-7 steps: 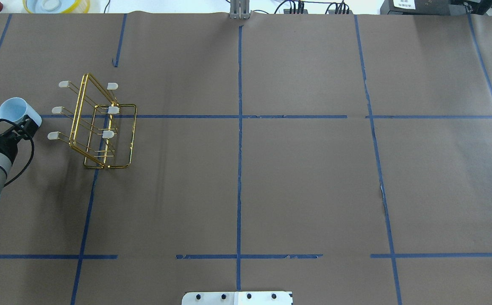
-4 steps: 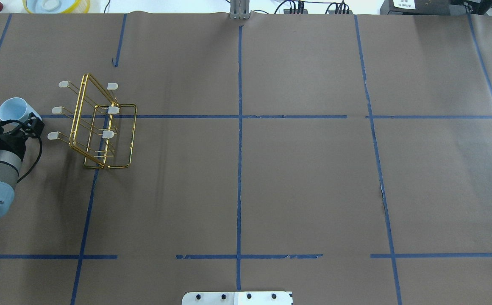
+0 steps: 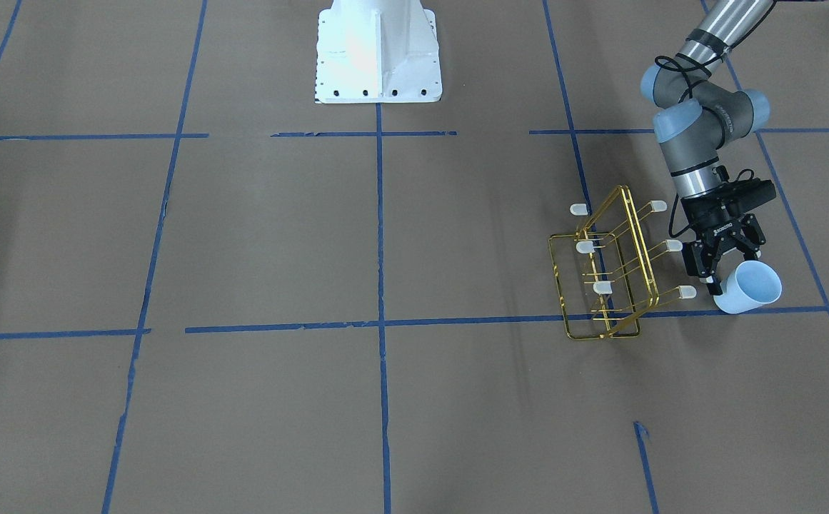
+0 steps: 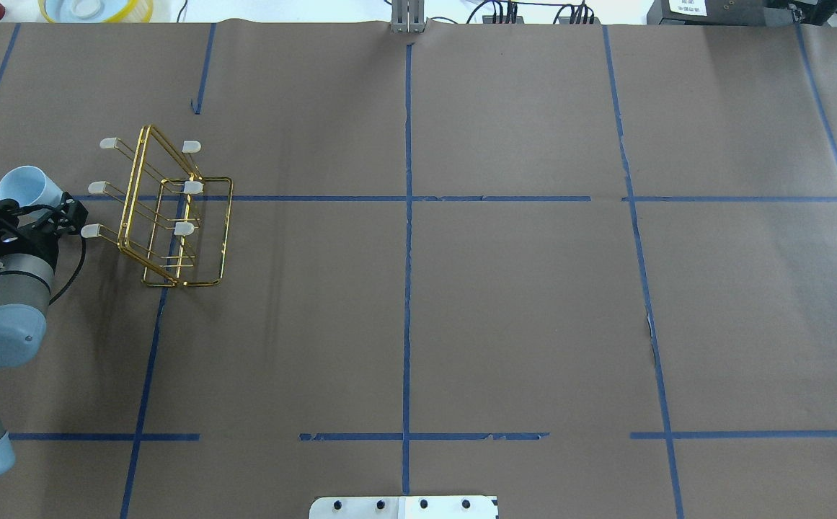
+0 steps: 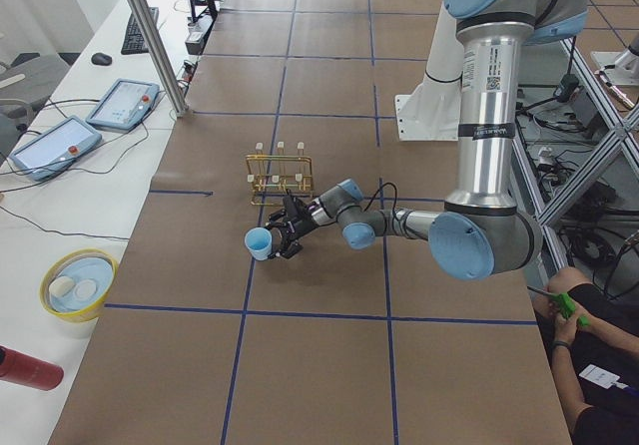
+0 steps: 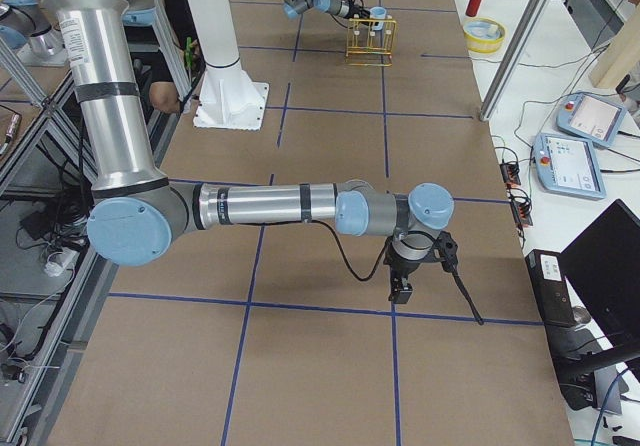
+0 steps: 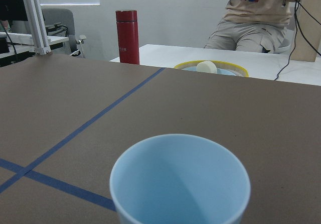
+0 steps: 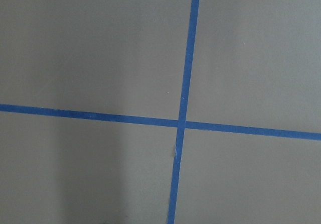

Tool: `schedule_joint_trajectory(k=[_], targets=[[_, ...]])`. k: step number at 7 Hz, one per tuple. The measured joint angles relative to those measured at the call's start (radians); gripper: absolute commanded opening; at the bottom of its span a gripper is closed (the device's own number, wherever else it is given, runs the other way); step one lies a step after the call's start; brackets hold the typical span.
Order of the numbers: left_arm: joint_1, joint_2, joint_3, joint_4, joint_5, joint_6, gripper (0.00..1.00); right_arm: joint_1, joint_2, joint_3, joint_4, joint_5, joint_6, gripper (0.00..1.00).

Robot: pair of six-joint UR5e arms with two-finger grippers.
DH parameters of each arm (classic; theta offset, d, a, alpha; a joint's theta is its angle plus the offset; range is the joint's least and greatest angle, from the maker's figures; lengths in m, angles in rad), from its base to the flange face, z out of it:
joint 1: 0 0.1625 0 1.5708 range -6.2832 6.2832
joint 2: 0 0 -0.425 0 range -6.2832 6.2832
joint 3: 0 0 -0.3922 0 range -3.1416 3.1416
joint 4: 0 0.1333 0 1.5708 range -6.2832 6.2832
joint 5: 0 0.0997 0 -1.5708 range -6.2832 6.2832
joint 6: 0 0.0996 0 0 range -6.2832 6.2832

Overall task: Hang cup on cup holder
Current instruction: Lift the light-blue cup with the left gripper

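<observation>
Collision looks the main risk: the left tool (image 3: 728, 271) is open at the tilted cup (image 3: 751, 287), its mouth facing away from the cup holder (image 3: 608, 275), whose nearest capped prong (image 3: 686, 292) sits just beside the tool, so swinging the cup round once gripped could knock the light wire frame askew or loosen the smooth cup. The cup is empty; a yellow-rimmed bowl (image 7: 210, 69) far ahead of that tool holds a whitish lump. Whether the right tool (image 6: 403, 286), above the bench (image 6: 330, 366), is open or closed I cannot tell.
</observation>
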Motion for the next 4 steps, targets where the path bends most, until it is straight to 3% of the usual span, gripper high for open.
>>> schedule_joint_trajectory(k=[4], targets=[[0.001,-0.012,0.034,-0.007,0.000,-0.013,0.98,-0.001,0.000,0.000,0.000,0.000,0.000,1.00]])
